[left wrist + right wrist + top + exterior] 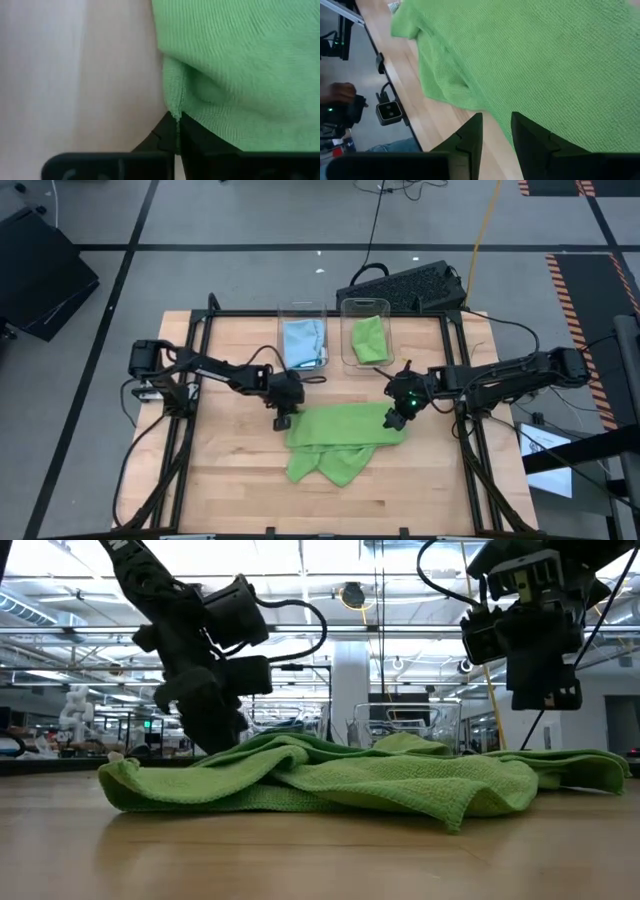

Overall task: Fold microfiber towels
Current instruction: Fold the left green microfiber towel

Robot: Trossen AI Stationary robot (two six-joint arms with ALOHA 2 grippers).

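Towel, lime green, lies crumpled on the wooden table at centre of the high view, a loose flap trailing toward the lower edge of the frame. Left gripper sits at the towel's left edge, jaws pressed together, pinching the hem. Right gripper hangs at the towel's right end, raised off it in the low view; jaws slightly spread, nothing between them. Farther back, two clear bins: left bin holds a blue towel, right bin a green towel. Keyboard beyond the table edge.
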